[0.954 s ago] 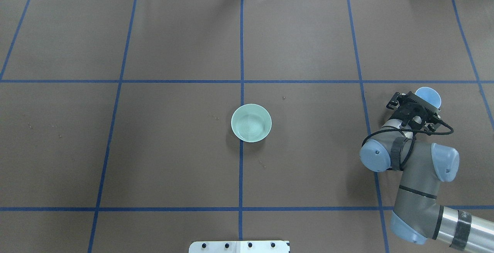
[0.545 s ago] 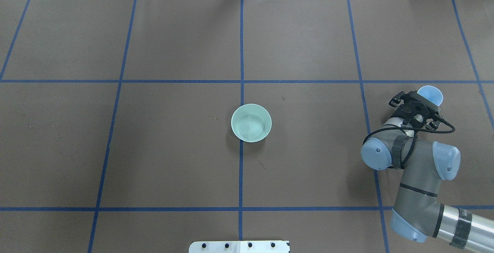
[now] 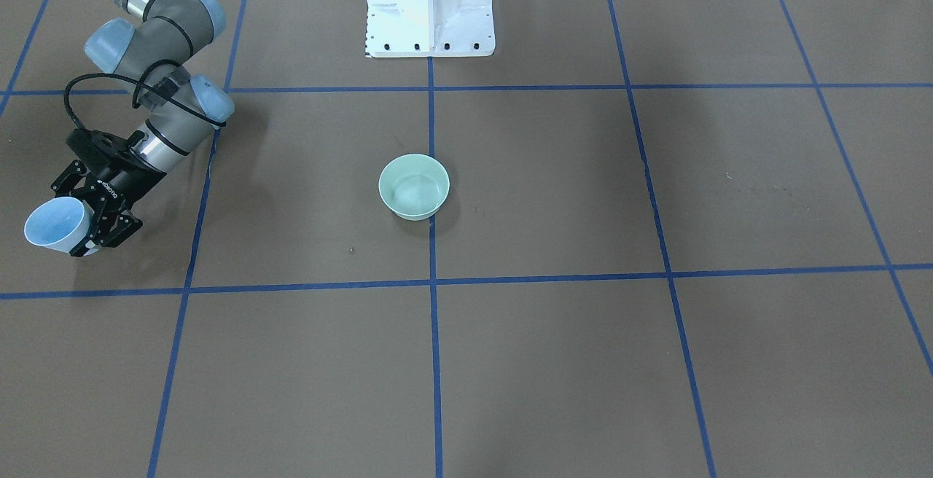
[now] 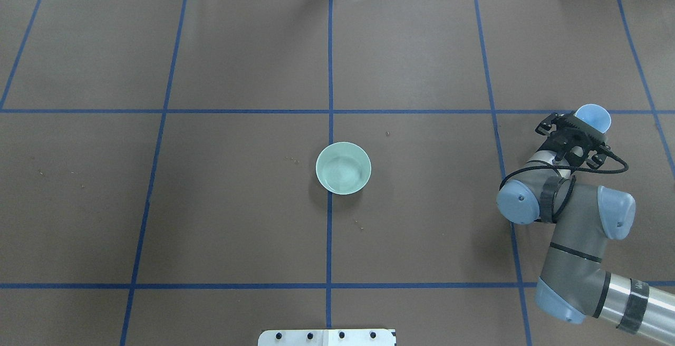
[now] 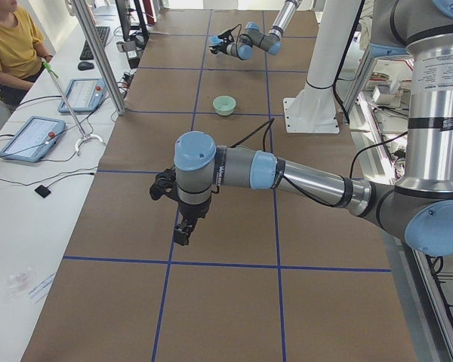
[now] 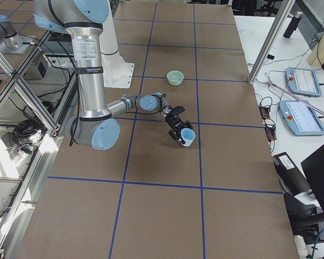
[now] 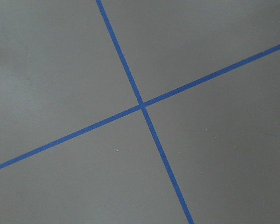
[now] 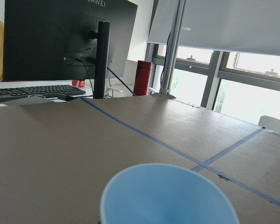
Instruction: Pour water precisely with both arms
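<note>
Worryingly, the tilted cup [image 3: 52, 225] was clamped by the right gripper [image 3: 93, 217], far from the bowl [image 4: 319, 162]; any water in it could be spilled; how open the left gripper [image 5: 183, 230] was could not be told.

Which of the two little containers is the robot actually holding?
The light blue cup, gripped by the right gripper at the side. The pale green bowl sits untouched mid-table.

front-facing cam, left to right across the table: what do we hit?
blue cup → right gripper, shut on that cup → green bowl. The white pedestal is left out, since it sits above the bowl in the picture and overlaps it sideways.
</note>
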`<state>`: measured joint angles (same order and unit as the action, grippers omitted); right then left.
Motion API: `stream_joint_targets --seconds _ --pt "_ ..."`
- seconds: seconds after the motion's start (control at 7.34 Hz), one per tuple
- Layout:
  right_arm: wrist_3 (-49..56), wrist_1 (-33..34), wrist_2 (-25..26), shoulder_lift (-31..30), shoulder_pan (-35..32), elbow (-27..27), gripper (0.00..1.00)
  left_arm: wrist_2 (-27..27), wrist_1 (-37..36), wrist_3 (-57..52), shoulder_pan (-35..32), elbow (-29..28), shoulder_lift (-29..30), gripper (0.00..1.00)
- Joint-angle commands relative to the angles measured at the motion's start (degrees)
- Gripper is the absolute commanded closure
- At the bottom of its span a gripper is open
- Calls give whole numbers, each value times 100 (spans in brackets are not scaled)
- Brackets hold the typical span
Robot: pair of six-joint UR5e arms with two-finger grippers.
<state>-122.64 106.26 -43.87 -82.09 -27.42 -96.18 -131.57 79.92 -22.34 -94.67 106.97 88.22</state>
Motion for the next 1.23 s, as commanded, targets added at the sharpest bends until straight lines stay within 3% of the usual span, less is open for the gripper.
stream_joint_targets --seconds 0.0,0.27,0.41,0.54,0.82,0.95,1.09 --pt "283 -9 133 -9 -106 -407 100 0 -38 72 -164 -114 -6 0" --pt "783 -218 134 -9 -159 -813 100 -78 6 456 -288 -307 -6 0" --pt "1221 -742 134 -26 -159 -858 100 -123 6 476 -289 -326 -6 0" --pt "1713 -1400 134 -78 -167 -858 100 -123 145 685 -289 -369 -58 0" --pt "3037 -3172 134 -324 -168 -850 100 -123 1135 1413 -289 -562 -435 0" --pt "3889 -4095 142 -342 -168 -832 100 -132 1235 1521 -289 -572 -472 0" --pt "4524 -4583 99 -343 -159 -823 100 -123 1237 1523 -289 -572 -481 0"
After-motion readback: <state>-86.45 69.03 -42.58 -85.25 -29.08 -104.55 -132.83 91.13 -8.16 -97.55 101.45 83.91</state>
